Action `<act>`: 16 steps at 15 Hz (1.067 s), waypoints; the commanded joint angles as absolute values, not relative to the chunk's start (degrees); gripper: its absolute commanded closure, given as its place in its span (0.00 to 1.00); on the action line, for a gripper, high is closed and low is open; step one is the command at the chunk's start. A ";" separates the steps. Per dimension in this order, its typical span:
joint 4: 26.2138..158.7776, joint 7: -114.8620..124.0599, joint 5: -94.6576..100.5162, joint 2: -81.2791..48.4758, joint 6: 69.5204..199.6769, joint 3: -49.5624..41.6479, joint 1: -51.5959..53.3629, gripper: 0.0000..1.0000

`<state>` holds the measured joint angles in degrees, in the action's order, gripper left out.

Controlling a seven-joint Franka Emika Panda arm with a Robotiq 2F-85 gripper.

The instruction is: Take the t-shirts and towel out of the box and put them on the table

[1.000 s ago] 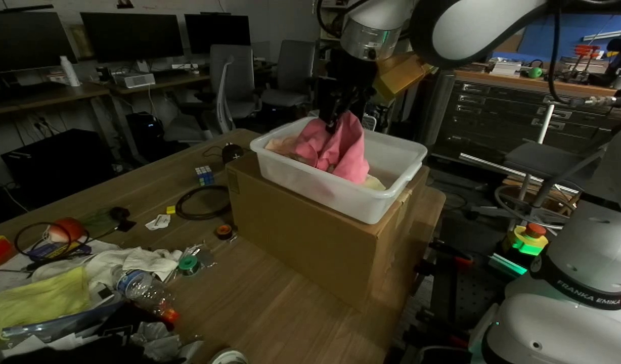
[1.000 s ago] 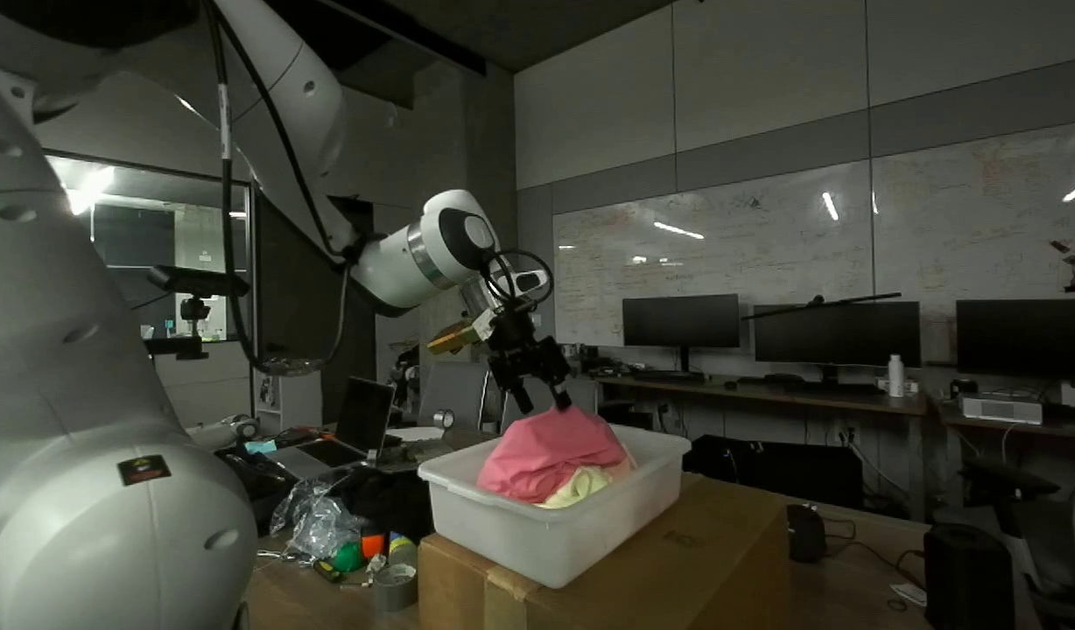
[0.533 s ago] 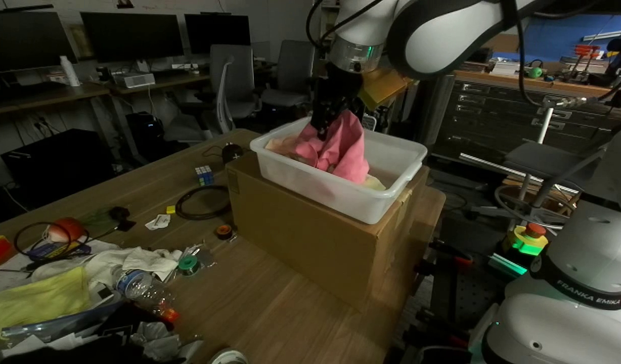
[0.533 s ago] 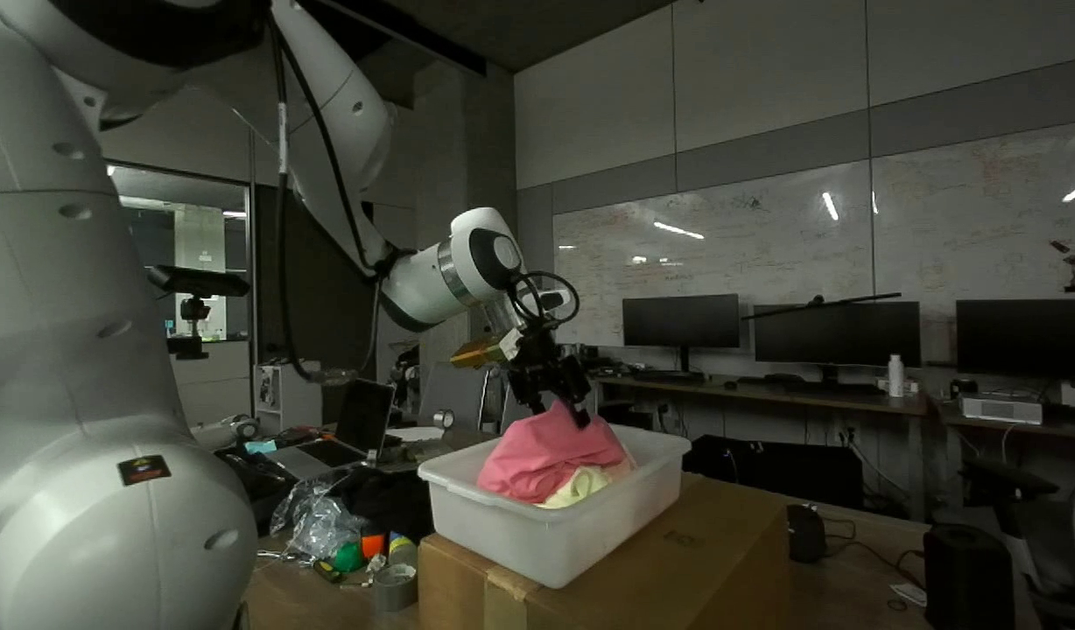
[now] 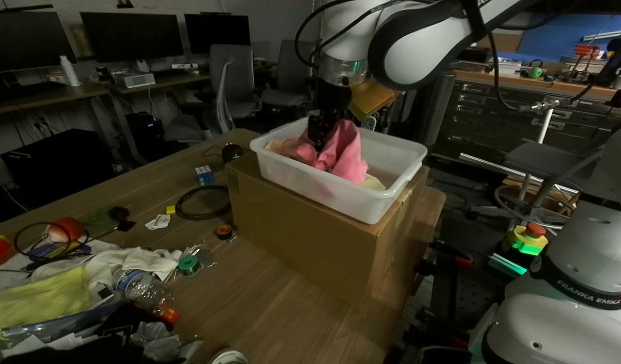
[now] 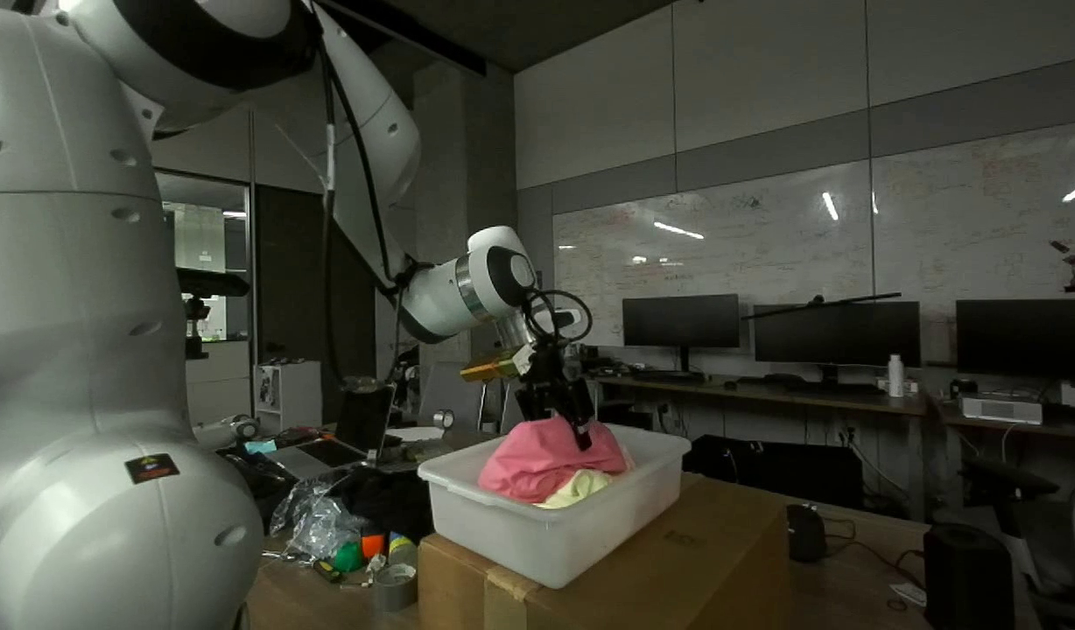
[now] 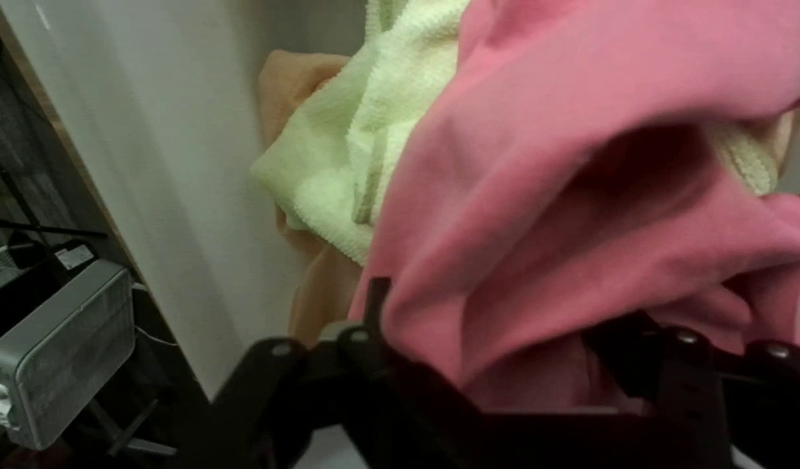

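Observation:
The white tub (image 5: 315, 184), the box, stands on a cardboard carton and also shows in an exterior view (image 6: 546, 542). In it lies a crumpled pink cloth (image 5: 343, 154), heaped above the rim in both exterior views (image 6: 537, 464). A pale yellow towel (image 7: 354, 143) and a peach cloth (image 7: 328, 280) lie under the pink one. My gripper (image 7: 501, 326) points down into the tub with its fingers spread, pink folds between them. In an exterior view the gripper (image 6: 558, 429) straddles the pink heap's top. The fingertips are partly hidden by cloth. The wooden table (image 5: 285, 313) is below.
The brown carton (image 5: 300, 237) lifts the tub above the table. A yellow cloth (image 5: 42, 298), a plastic bottle (image 5: 143, 290), a black cable coil (image 5: 202, 202) and a puzzle cube (image 5: 204, 175) lie on the table. A tape roll (image 6: 395, 588) stands beside the carton.
My gripper has moved down, from above the pink cloth to around its top, with the fingers still spread. The top of the pink heap is slightly lower. The tub has not moved.

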<state>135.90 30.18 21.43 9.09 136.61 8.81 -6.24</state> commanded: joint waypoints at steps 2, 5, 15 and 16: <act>133.81 24.74 16.84 8.59 134.90 6.53 -3.11 0.61; 134.15 19.10 10.83 9.79 133.39 5.69 -1.48 0.85; 135.95 19.33 7.60 18.40 132.43 5.44 -1.39 0.90; 136.25 20.21 8.11 20.64 132.54 5.74 -1.54 0.92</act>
